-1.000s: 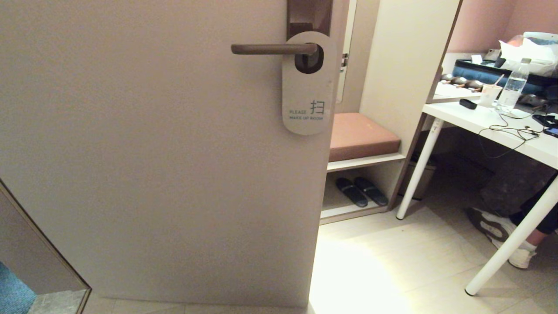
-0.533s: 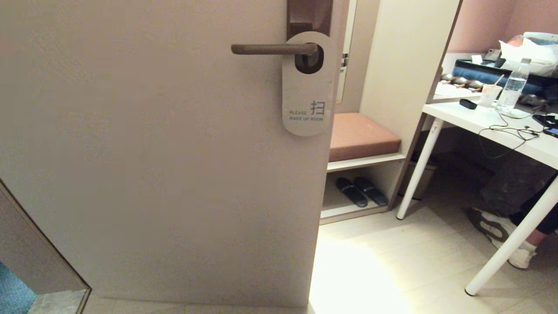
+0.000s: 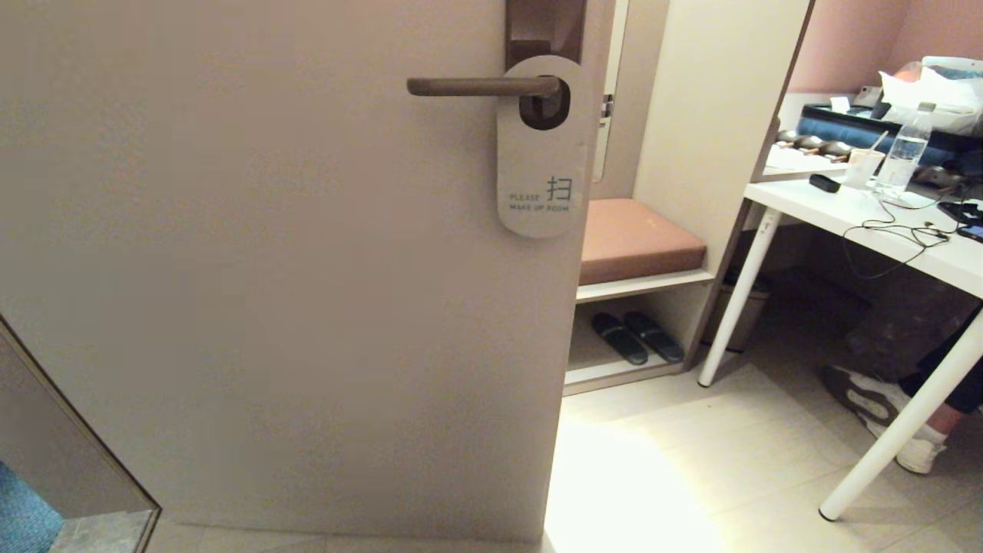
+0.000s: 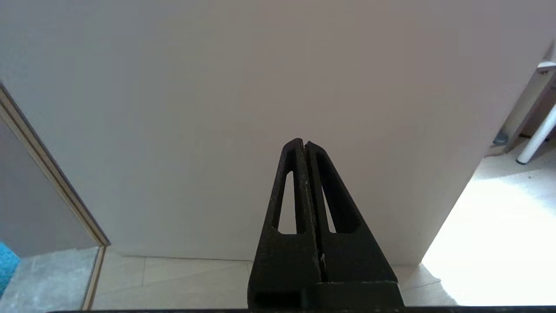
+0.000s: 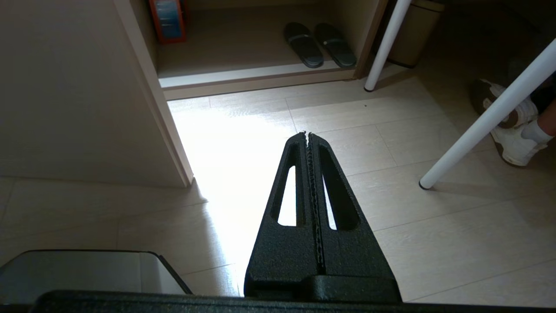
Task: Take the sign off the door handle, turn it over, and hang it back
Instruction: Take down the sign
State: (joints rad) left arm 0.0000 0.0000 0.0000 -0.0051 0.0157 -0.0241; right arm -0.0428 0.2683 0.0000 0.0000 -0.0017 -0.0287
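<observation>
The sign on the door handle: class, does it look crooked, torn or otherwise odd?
Nothing stands out. The sign hangs straight by its oval hole on the door handle, white "PLEASE MAKE UP ROOM" side out, with no visible damage. The left gripper and right gripper are both shut, low and away from it.

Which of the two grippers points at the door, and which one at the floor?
The left gripper, shut, points at the plain pale door. The right gripper, also shut, points down at the light tiled floor.
</observation>
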